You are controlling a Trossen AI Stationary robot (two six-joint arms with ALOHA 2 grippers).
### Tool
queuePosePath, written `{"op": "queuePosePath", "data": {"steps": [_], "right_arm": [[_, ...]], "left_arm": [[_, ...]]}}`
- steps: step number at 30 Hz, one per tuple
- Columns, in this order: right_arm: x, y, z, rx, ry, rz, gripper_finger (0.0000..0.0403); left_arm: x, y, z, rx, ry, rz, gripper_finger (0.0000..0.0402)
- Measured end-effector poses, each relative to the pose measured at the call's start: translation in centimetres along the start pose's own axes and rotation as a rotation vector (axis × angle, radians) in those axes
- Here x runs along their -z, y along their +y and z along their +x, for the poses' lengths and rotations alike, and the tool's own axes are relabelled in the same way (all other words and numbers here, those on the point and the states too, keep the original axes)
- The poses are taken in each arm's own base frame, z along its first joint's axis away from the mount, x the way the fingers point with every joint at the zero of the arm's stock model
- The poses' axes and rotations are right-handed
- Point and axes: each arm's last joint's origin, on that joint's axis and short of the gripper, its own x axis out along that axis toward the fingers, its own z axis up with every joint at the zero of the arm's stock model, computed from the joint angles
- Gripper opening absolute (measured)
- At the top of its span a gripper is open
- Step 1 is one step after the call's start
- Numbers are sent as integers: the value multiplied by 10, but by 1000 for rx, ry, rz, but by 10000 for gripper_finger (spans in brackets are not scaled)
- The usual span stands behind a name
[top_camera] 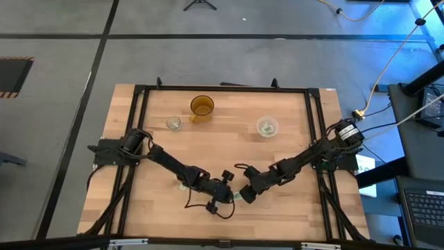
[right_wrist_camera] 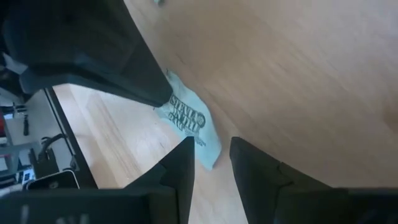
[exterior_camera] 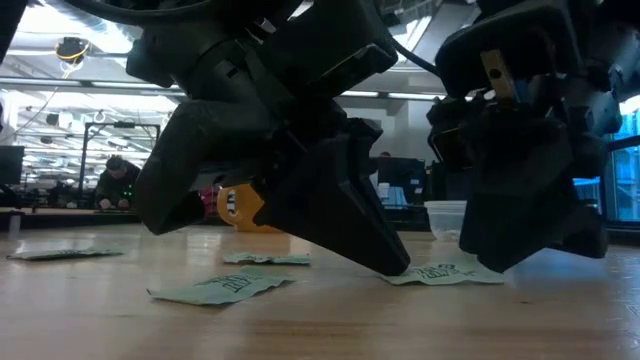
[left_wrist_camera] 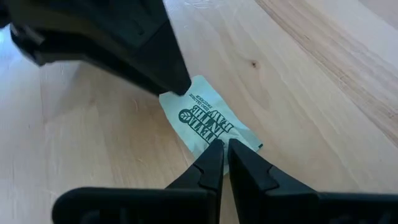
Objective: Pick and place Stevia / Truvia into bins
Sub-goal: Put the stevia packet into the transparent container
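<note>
The light wooden table [top_camera: 291,201] stands on a grey floor, with a lit workroom showing beyond it in the low view, where a person [exterior_camera: 118,182] sits far back. Toward the table's far side stand an amber cup [top_camera: 202,107], a small glass-like cup [top_camera: 173,123] to its left and a wider clear cup [top_camera: 267,127] to its right, which has something pale green in it.

Both arms reach to the near middle of the table and meet over one Stevia packet [left_wrist_camera: 205,121]. The left claw [left_wrist_camera: 225,154] has its fingers pressed almost together, tips at the packet's edge; whether they pinch the paper cannot be told. The right claw [right_wrist_camera: 211,152] is spread, with the packet's end lying between and just ahead of its fingertips, flat on the wood. In the low view the same packet [exterior_camera: 445,273] lies under the two claws, touching the table.

Other packets lie well apart to the side: one crumpled [exterior_camera: 222,287], one behind it [exterior_camera: 268,259], and one farther off [exterior_camera: 60,253].
</note>
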Motion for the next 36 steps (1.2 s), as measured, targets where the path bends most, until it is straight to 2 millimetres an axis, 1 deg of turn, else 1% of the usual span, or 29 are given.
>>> {"op": "queuePosePath", "data": {"steps": [7,12,20,23,26,30,32,34,36], "right_arm": [[-5,1,1,-20,-4,-16,105],[-4,0,1,-14,7,-17,76],[-4,-1,1,-10,19,-38,9],[-4,0,1,-13,20,-40,6],[-4,0,1,-21,20,-40,4],[-5,3,-1,-43,16,-42,3],[-6,6,-5,-60,10,-63,2],[-11,9,-12,-72,-3,-72,2],[-19,12,-21,-75,-31,-86,2]], "left_arm": [[1,4,1,8,-4,12,20],[1,4,1,6,-4,3,20],[1,4,1,4,-5,3,22],[-2,5,0,-5,-28,-11,34],[-6,8,-9,-33,-33,0,53],[-20,19,-34,-160,-18,16,83],[-20,25,-44,-199,24,6,95],[-19,32,-56,-216,70,-24,103],[-23,40,-67,-228,70,-69,106]]}}
